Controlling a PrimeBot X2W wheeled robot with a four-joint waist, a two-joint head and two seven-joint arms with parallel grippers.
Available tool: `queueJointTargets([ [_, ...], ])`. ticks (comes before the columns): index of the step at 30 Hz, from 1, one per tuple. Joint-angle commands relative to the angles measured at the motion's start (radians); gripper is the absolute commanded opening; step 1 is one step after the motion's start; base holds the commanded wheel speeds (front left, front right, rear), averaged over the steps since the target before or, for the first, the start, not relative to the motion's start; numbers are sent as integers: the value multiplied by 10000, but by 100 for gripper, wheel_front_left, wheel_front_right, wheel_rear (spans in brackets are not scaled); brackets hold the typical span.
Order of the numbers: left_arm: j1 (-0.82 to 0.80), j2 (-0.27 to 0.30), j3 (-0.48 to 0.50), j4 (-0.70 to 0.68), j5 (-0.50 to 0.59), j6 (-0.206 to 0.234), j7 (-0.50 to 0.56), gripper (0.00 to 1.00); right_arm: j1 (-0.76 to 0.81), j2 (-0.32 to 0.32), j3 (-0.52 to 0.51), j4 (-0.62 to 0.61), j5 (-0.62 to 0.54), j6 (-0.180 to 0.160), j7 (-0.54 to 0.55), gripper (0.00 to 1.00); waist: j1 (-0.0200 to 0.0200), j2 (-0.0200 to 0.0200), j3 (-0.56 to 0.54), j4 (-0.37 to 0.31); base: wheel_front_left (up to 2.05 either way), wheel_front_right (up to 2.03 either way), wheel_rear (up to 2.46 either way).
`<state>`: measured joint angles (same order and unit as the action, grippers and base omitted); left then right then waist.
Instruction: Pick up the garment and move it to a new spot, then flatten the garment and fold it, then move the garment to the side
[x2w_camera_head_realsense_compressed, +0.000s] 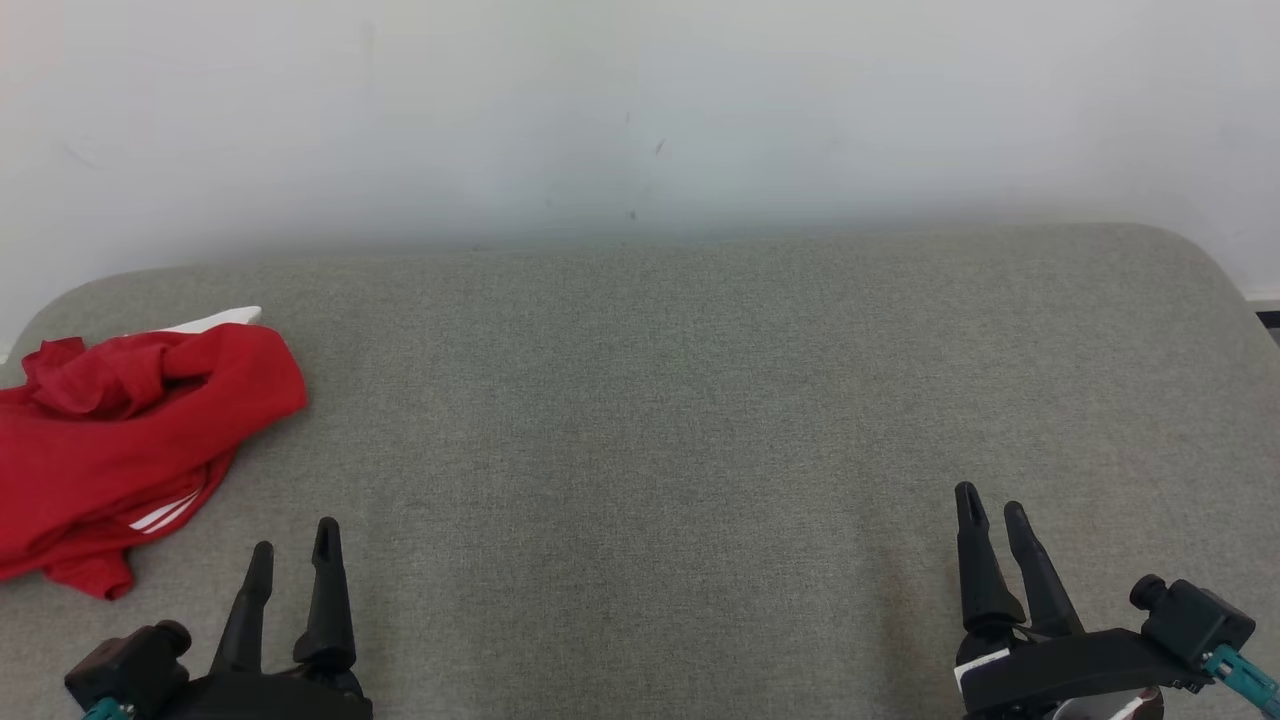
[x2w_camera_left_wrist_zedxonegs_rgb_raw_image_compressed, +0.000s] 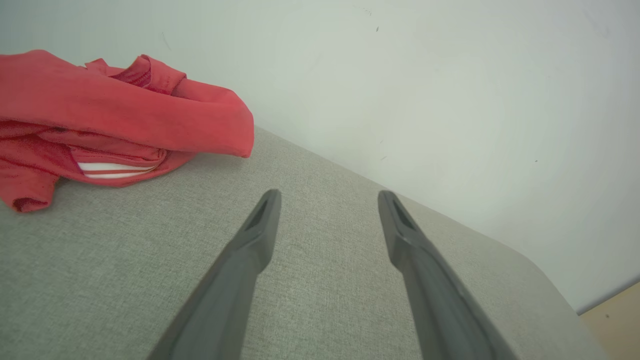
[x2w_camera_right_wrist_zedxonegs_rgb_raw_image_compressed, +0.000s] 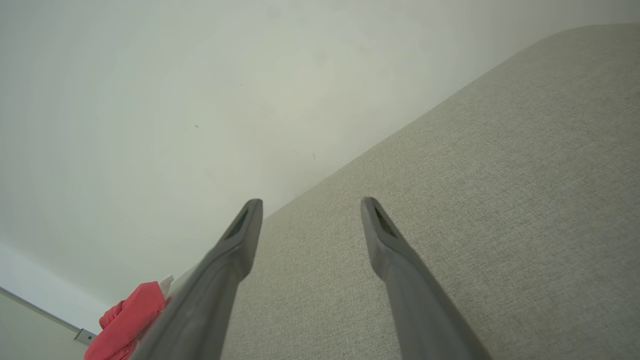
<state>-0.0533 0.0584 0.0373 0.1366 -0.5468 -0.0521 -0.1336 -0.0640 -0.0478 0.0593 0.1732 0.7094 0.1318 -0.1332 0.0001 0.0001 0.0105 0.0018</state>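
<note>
Hugging left edge of cushion (x2w_camera_head_realsense_compressed: 700, 420), red garment (x2w_camera_head_realsense_compressed: 130, 430); broad grey surface rightward.

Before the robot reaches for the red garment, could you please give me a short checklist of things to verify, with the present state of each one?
1. The left gripper is open and empty: ok.
2. The right gripper is open and empty: ok.
3. The red garment is in view, at the left end of the grey surface, nearer to the left gripper: ok.
4. The garment lies wholly on the surface: cannot tell, because its left part runs out of the head view.
5. The middle of the surface offers bare room for flattening: ok.
6. The garment is already flat: not ok, it is crumpled in a heap.
</note>
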Motion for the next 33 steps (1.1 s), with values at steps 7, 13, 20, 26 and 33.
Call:
queueJointTargets([
  [7, -31, 164, -118, -121, 919, 151, -227, 100, -153, -33, 115, -143, -989, -12, -228, 100, 0, -1, -4, -2, 0, 0, 0],
  [13, -24, 207, -209, -99, 1522, 244, -379, 100, -123, -31, 178, -187, -1665, -13, -380, 100, 0, -1, -9, -2, 0, 0, 0],
  [20, -2, 257, -297, -73, 2179, 337, -557, 100, -70, -32, 244, -237, -2349, -14, -558, 100, 0, -1, -20, 7, 0, 0, 0],
  [26, 10, 306, -329, -93, 2598, 401, -660, 100, -64, -33, 236, -256, -2850, -15, -655, 100, 0, -1, -27, 20, 0, 0, 0],
  [33, 52, 334, -355, -129, 3126, 434, -815, 100, -27, -34, 136, -216, -3512, -16, -812, 100, 0, -1, -54, 36, 0, 0, 0],
])
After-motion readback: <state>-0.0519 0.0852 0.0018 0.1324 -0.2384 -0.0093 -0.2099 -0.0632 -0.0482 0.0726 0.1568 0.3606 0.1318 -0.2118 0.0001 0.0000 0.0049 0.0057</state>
